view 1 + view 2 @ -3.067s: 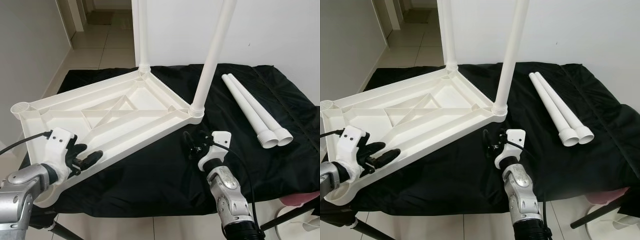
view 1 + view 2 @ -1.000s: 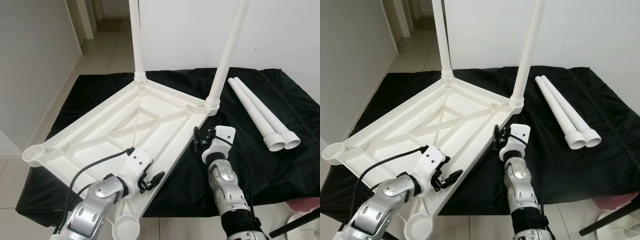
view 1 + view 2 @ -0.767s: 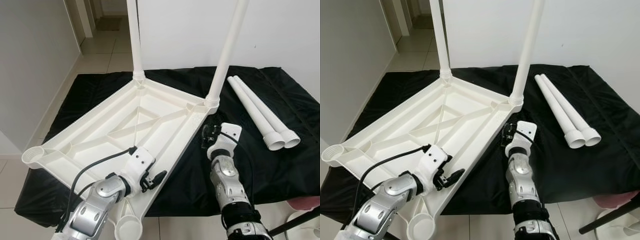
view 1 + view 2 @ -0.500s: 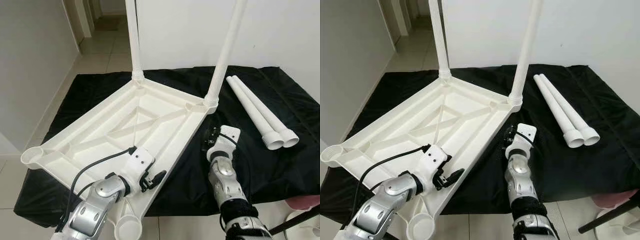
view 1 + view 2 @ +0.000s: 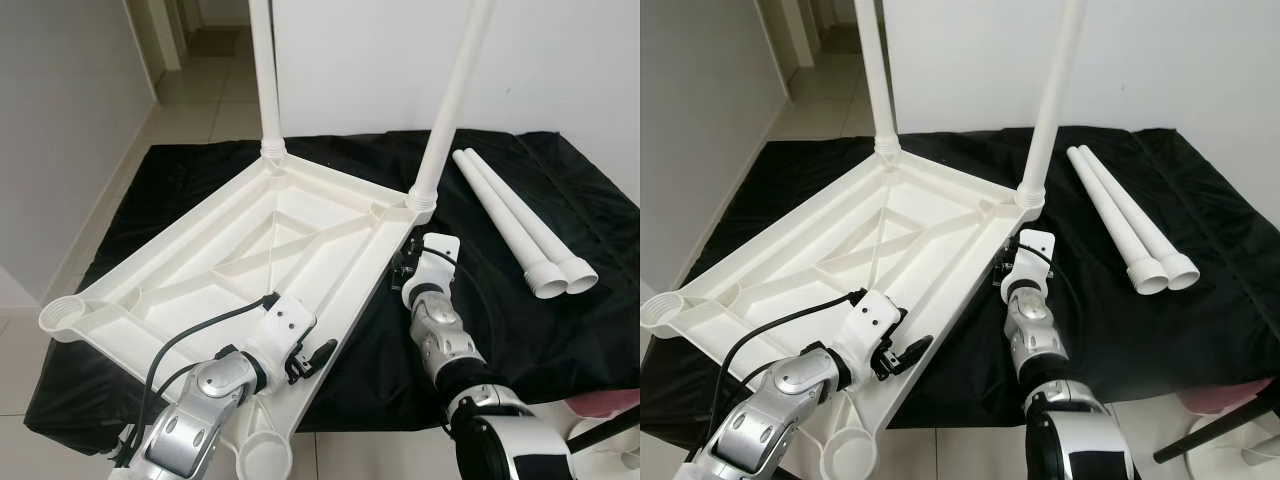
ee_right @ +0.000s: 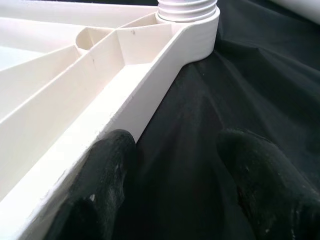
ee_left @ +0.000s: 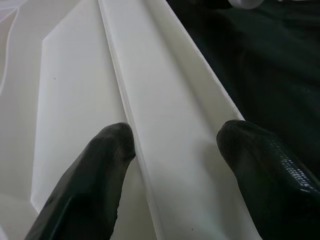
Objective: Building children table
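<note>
Bright, even indoor light, sharp head views; wrist views blur close up, with soft shadows.

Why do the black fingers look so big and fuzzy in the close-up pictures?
In the left wrist view the fingers sit right at the lens, so they blur while the white tabletop stays sharper; same for the fingers in the right wrist view; both eye views are evenly lit and crisp.
</note>
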`<state>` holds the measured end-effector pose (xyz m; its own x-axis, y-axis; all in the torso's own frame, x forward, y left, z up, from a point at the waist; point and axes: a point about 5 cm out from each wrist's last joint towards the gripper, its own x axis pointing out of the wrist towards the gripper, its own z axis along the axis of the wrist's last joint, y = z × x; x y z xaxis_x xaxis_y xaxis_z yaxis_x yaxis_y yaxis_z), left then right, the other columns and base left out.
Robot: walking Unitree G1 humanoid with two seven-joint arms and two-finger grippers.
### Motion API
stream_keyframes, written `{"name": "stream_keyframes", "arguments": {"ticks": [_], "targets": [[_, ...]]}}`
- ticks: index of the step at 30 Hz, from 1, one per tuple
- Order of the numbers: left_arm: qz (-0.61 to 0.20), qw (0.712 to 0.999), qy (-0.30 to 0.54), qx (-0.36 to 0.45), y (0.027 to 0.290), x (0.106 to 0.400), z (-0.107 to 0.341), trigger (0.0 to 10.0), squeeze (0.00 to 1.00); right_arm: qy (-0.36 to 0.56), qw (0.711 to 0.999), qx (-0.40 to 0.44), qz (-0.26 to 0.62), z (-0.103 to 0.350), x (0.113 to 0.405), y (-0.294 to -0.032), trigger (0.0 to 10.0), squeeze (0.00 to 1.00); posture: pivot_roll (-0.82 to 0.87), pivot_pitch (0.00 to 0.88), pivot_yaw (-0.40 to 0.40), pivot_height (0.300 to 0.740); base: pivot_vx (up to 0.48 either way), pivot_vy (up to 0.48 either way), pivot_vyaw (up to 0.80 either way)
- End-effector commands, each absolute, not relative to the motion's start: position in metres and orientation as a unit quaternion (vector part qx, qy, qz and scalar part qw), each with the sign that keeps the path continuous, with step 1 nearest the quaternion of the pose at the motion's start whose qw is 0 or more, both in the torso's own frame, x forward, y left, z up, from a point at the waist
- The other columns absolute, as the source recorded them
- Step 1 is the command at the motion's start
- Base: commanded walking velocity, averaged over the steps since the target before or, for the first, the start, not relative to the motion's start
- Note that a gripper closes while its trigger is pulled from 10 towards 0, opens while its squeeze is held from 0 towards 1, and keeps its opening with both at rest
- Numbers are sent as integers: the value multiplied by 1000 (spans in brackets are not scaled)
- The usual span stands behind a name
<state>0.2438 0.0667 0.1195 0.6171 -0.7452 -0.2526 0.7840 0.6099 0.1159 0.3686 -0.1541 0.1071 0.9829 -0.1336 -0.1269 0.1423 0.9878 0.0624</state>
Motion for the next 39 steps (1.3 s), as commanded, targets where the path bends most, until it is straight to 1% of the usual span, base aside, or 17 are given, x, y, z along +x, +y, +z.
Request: {"name": "stream_keyframes", "arguments": {"ticks": [1,7,9,13,22,24,32,35,39], "targets": [[-448,884,85,105,58,238,121,10000,0,83,994,38,-56,100,368,-148,10000,0,50,32,8,740,0,0,0],[-456,881,79,101,50,235,124,10000,0,88,995,33,-22,103,373,-143,10000,0,51,28,10,740,0,0,0],[-461,878,78,100,48,234,125,10000,0,83,996,12,-14,106,375,-142,10000,0,48,26,14,740,0,0,0],[-461,878,78,100,48,234,125,10000,0,77,997,2,-4,109,377,-139,10000,0,44,24,18,740,0,0,0],[-462,879,73,99,45,236,128,10000,0,63,998,-5,31,120,383,-124,10000,0,42,22,22,740,0,0,0],[-460,880,72,97,43,237,129,10000,0,59,995,9,78,121,383,-112,10000,0,38,23,24,740,0,0,0],[-459,880,70,97,42,238,130,10000,0,55,990,1,127,120,381,-103,10000,0,31,25,24,740,0,0,0],[-458,881,70,98,41,238,129,10000,0,54,990,-8,128,119,381,-104,10000,0,28,27,22,740,0,0,0],[-456,882,69,97,41,240,130,10000,0,58,995,-7,86,116,380,-118,10000,0,28,28,21,740,0,0,0]]}}
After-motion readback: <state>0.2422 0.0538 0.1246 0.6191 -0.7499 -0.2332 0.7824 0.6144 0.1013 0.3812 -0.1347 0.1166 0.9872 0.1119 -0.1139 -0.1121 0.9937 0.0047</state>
